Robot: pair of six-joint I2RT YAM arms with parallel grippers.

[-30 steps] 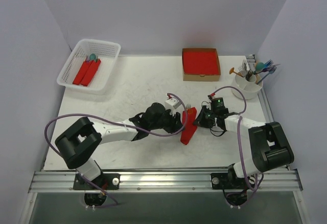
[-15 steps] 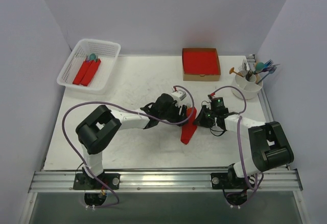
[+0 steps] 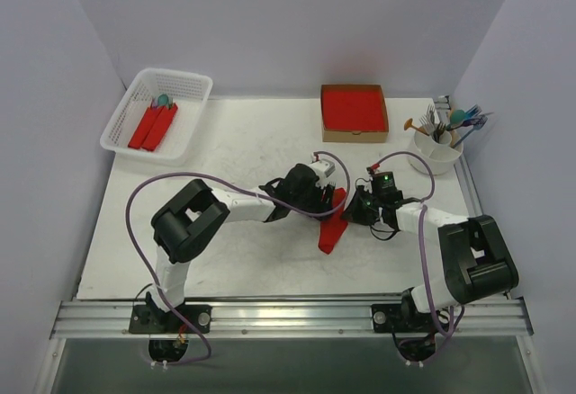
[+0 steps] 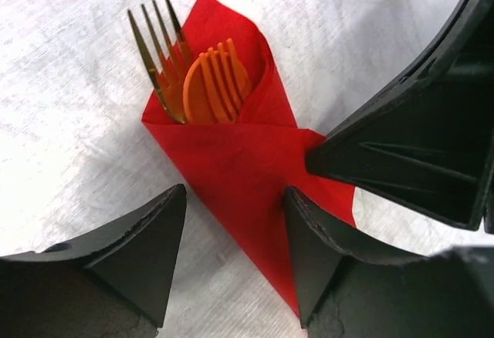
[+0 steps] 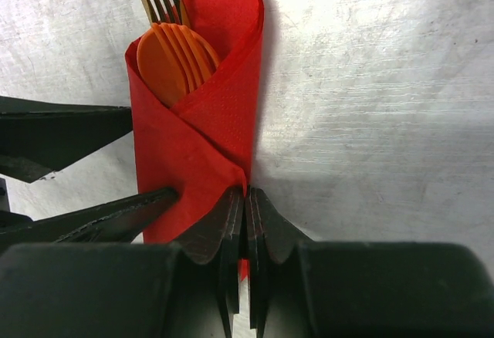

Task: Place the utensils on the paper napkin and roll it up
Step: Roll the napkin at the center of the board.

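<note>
white matte tabletop (image 3: 225,259) with a faint woven grain, boxed in by pale lilac walls. from above: white plastic lattice basket (image 3: 121,115) at far left with slim red rolls (image 3: 153,127) inside; shallow brown cardboard box (image 3: 354,111) filled by a thick red stack; round white cup (image 3: 435,151) at far right, bristling with thin coloured and silver handles. at mid-table, the paper napkin (image 3: 333,228), a narrow red roll lying flat, with the left gripper (image 3: 324,198) and the right gripper (image 3: 354,210) meeting at its far end from either side.

left wrist view: thin, softly creased red paper folded into a cone-like pocket, a silver fork (image 4: 154,52) and an orange fork (image 4: 216,83) poking tines-out from its mouth. black wedge fingers (image 4: 131,253) spread apart astride the roll, one just beside its edge on the table, the other over the paper; released, clamping nothing.

right wrist view: dimpled tissue texture plain on the overlapped flaps. fingers (image 5: 224,222) pinched flat together on the roll's side edge, a sliver of red caught between them.
</note>
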